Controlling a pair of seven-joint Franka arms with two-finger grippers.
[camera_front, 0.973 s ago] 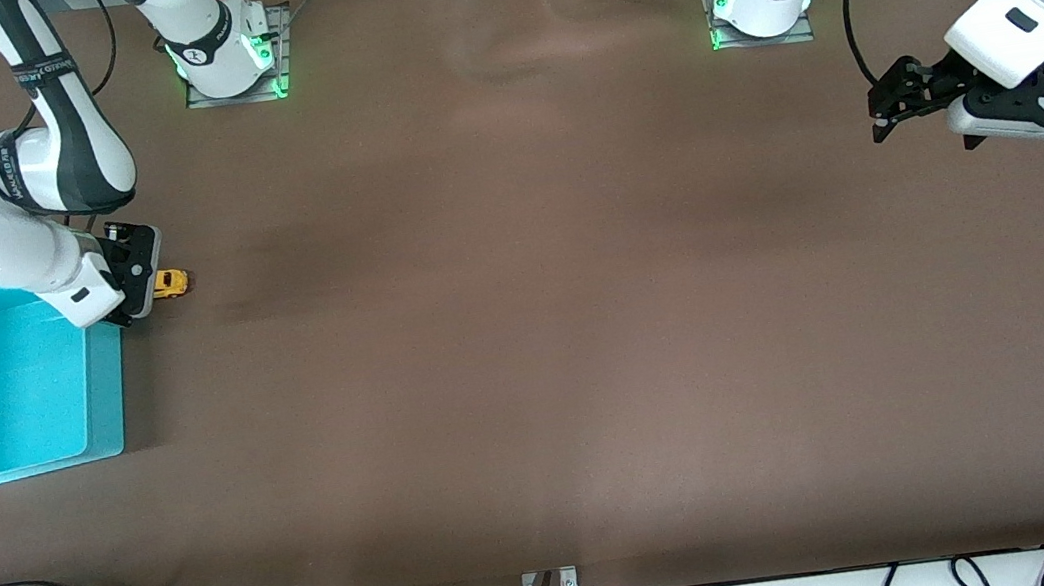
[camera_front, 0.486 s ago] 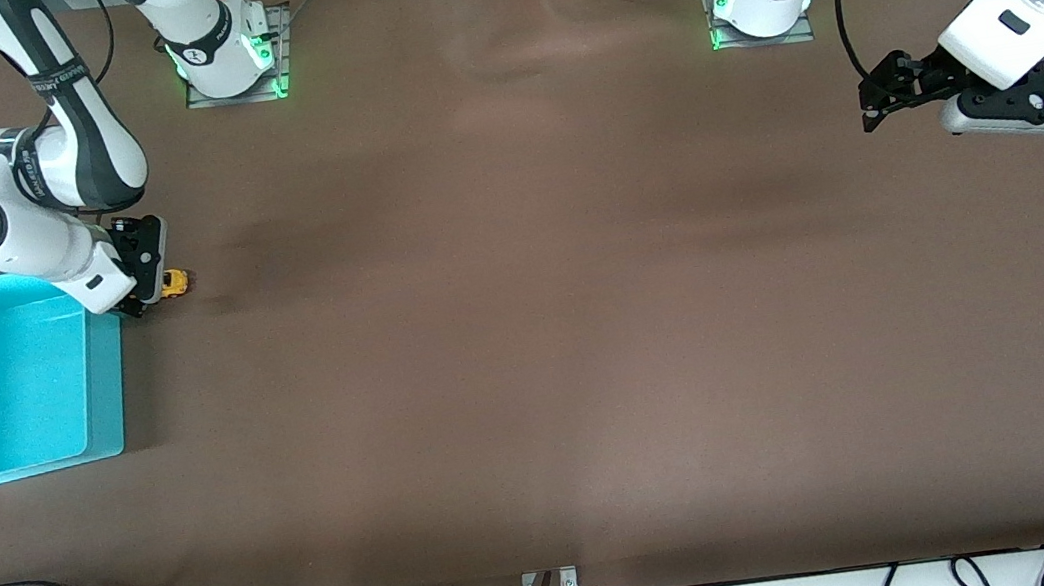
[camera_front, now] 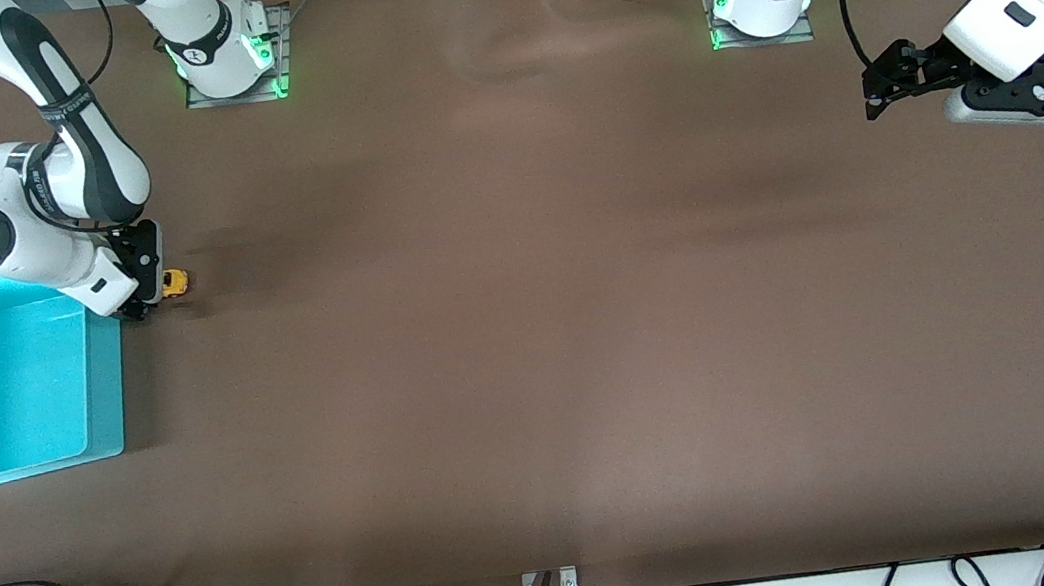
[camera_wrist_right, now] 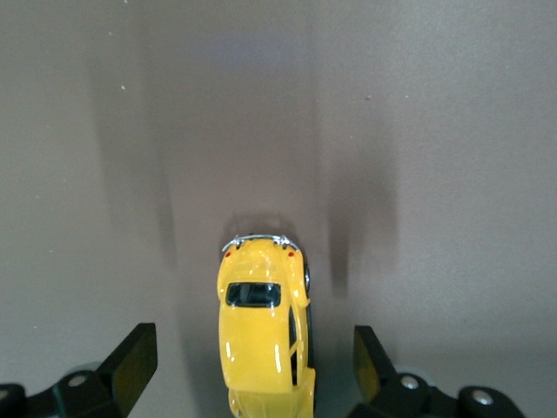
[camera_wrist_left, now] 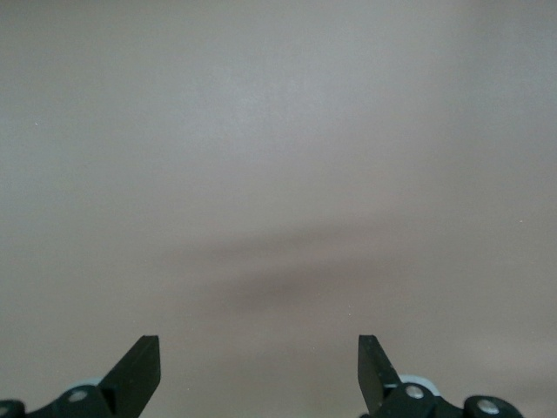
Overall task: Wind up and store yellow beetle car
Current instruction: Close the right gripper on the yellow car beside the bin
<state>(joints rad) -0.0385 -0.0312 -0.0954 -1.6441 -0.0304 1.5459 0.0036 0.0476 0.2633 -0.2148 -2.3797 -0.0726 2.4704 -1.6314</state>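
Yellow and glossy, the yellow beetle car (camera_front: pixel 174 283) stands on its wheels on the brown table (camera_front: pixel 530 352) just beside the teal bin (camera_front: pixel 106 388), at the bin's corner farther from the front camera and toward the left arm's end of the table from it. The right gripper (camera_wrist_right: pixel 252 370) hangs low right over it, spread wide and empty, and in the right wrist view the car's long axis runs straight out between the two fingers (camera_wrist_right: pixel 135 357), so closing would likely pinch its flanks. The left gripper (camera_front: pixel 888 88), also wide and empty, waits over bare table well apart from the bin, so the right arm is much the nearer.
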